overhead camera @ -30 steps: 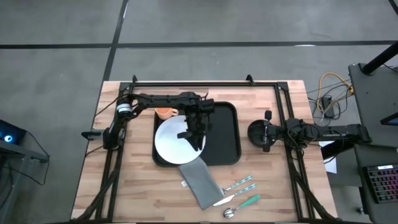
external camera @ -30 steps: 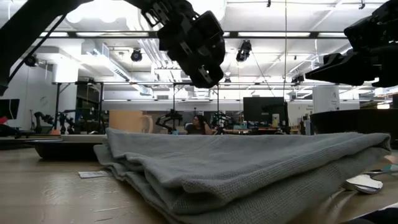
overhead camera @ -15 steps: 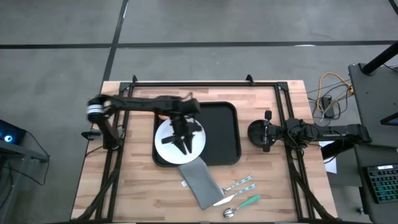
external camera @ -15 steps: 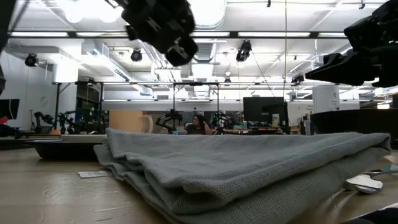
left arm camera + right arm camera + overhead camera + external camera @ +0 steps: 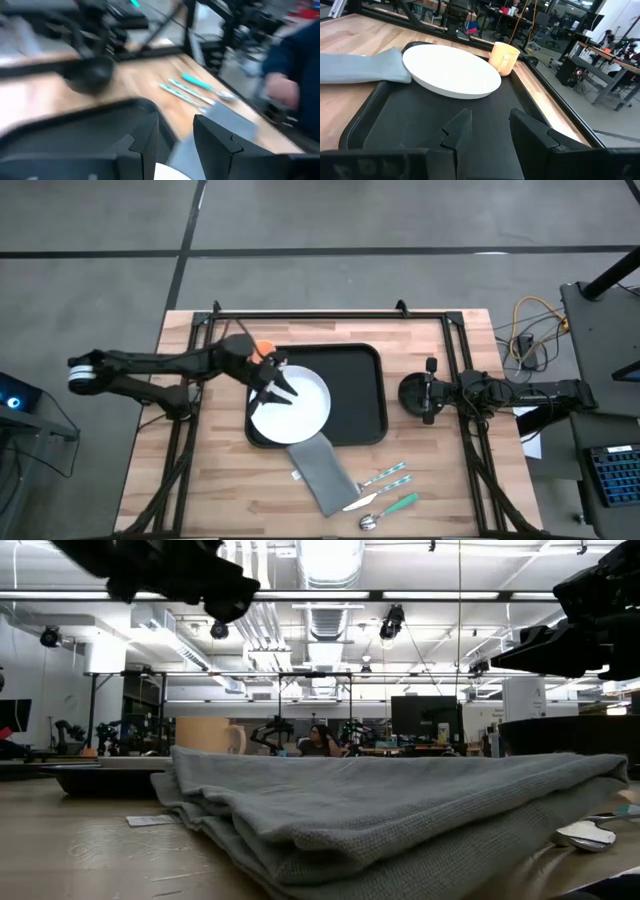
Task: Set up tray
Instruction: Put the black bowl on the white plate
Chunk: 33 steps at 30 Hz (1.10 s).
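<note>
The left arm reaches in from the table's left edge, stretched long and high, its dark two-finger left gripper (image 5: pixel 277 383) at the far end with the fingers pointing toward the right arm. Its two dark fingers (image 5: pixel 142 145) stand apart with a clear gap between them and nothing held there. The right arm lies folded along the table's right side, its dark two-finger right gripper (image 5: pixel 408 393) facing the left arm, well apart from it. Its fingers (image 5: pixel 459 131) are likewise parted, empty between them
</note>
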{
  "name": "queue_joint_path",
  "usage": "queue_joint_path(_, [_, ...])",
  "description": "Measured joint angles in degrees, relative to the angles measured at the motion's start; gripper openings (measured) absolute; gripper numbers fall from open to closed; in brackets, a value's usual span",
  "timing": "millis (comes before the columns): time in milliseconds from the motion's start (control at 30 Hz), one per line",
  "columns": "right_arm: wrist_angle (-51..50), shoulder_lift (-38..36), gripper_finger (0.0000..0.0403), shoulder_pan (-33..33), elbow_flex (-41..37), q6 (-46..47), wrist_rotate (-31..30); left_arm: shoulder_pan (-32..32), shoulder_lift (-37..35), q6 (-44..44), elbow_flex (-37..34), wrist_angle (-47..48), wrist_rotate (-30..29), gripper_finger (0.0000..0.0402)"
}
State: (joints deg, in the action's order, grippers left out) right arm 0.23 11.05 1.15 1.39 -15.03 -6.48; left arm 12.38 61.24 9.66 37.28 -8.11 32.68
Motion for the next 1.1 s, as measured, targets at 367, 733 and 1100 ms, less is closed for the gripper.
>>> queue_joint_path(367, [0.0,0.0,0.0123,0.0,0.0,0.0,0.0,-1.1,-0.7,-7.4,-5.9,-6.7,-3.0,0.0105])
queue_joint_path(733, [0.0,0.0,0.0123,0.0,0.0,0.0,0.0,-8.6,0.5,-8.9,-6.5,-6.6,-2.8,0.0105])
queue_joint_path(1100, [0.0,0.0,0.0123,0.0,0.0,0.0,0.0,-9.5,-5.7,-7.0,-12.4,-8.6,-2.8,0.0105])
